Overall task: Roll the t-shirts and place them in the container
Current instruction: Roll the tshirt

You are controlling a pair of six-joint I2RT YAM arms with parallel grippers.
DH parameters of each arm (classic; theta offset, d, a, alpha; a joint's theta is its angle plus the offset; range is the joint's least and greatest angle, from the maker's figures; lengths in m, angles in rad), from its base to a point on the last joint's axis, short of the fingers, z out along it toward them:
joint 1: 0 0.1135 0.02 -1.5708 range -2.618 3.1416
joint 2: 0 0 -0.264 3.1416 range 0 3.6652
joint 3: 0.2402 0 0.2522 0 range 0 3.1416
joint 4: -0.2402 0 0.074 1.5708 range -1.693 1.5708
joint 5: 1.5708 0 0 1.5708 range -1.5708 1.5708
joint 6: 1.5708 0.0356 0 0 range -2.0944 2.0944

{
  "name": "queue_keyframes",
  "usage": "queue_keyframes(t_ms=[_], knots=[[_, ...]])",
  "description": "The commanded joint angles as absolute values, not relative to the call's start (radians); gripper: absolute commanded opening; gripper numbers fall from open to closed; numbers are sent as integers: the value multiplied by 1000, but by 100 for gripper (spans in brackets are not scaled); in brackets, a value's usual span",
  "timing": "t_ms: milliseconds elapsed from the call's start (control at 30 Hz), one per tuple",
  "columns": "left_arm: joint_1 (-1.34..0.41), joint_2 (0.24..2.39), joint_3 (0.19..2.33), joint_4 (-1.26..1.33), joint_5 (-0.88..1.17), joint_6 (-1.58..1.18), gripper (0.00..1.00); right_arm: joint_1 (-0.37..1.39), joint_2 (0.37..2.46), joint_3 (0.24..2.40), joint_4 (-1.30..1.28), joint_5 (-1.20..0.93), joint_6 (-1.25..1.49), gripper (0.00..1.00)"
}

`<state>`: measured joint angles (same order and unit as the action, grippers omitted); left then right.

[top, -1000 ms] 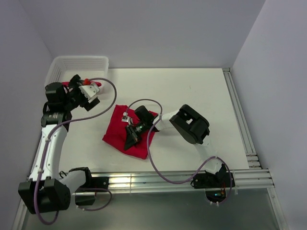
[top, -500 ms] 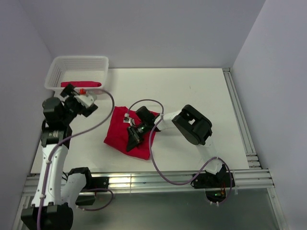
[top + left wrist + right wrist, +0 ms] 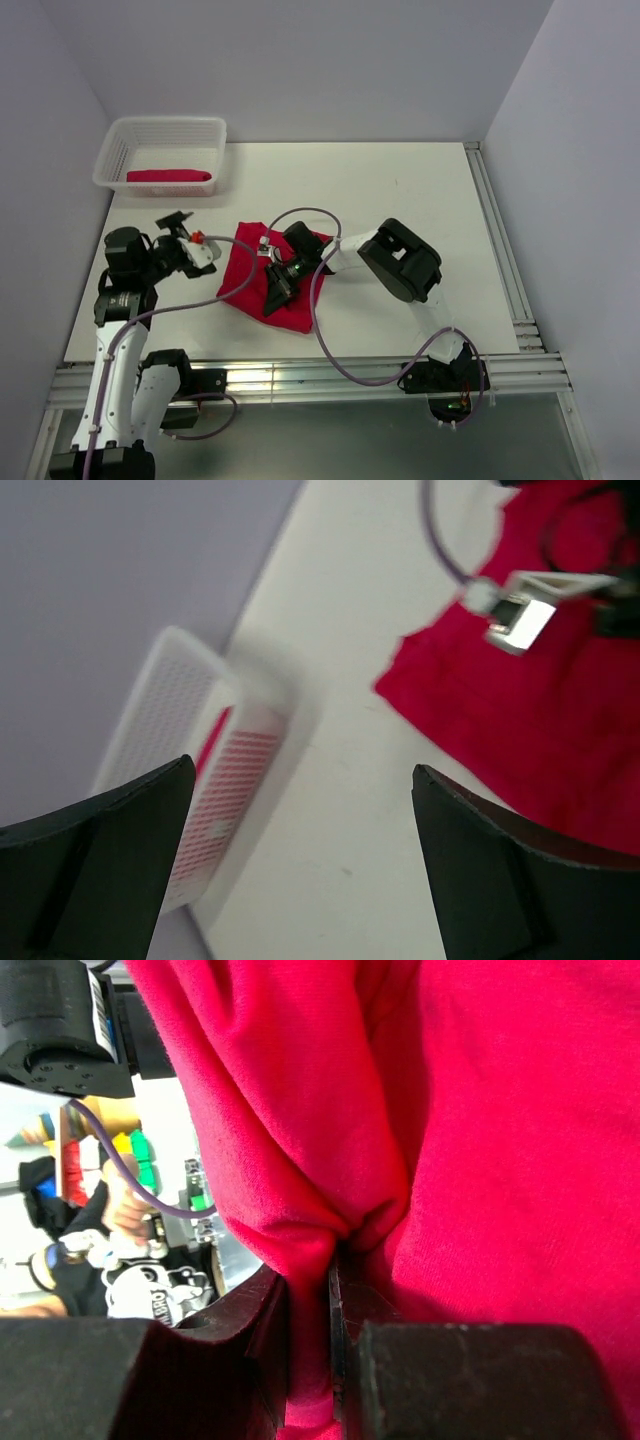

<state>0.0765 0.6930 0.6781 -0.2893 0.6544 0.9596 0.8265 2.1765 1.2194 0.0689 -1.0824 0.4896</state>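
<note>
Right end effector [image 3: 276,284] pinched a fold of one red shirt [image 3: 243,275] lying crumpled on the table [image 3: 400,190]. Left end effector [image 3: 192,240] hung spread wide just beside it, holding nothing. Second shirt [image 3: 168,176] lay rolled in the one basket [image 3: 165,122].

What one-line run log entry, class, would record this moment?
left gripper: open, empty | right gripper: shut on table t-shirt fold | rolled t-shirt: in white lattice basket | table t-shirt: not yet rolled

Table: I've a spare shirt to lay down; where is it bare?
Bare: between right arm and right-hand rail, and the far strip right of the basket. Crowded: left-centre, around the t-shirt, left pincer and right pincer.
</note>
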Motion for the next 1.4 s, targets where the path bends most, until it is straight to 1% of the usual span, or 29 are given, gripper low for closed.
queue_keyframes(t_ms=[0,33,100,133,233,400,467,633,733,867,1000,1067,1233,1300,1367], knots=[[63,698,628,-551,822,1181,95,824,2221,1233,75,-1083,534,0],[58,695,589,-593,839,1309,94,824,2227,1238,83,-1094,547,0],[52,692,548,-675,863,1403,94,825,2247,1256,95,-1104,587,0],[46,693,511,-698,868,1501,95,824,2252,1265,89,-1108,594,0],[38,704,456,-741,882,1649,99,825,2257,1276,113,-1126,636,0],[26,727,425,-710,877,1744,99,822,2269,1308,112,-1143,670,0],[20,730,417,-729,885,1790,99,822,2276,1319,98,-1149,672,0],[12,750,403,-865,871,2038,100,822,2287,1335,89,-1157,681,0],[9,768,382,-858,838,2091,100,821,2281,1327,101,-1157,687,0],[0,799,370,-772,818,2066,98,821,2276,1312,136,-1164,709,0],[-95,837,379,-655,792,1926,97,821,2283,1316,126,-1166,700,0],[-124,845,371,-614,762,1901,97,819,2281,1315,130,-1167,704,0],[-179,880,374,-539,723,1836,90,821,2267,1319,114,-1167,692,0],[-187,900,374,-520,707,1816,85,821,2263,1318,117,-1170,695,0],[-190,911,371,-496,693,1815,84,821,2260,1319,124,-1170,699,0]])
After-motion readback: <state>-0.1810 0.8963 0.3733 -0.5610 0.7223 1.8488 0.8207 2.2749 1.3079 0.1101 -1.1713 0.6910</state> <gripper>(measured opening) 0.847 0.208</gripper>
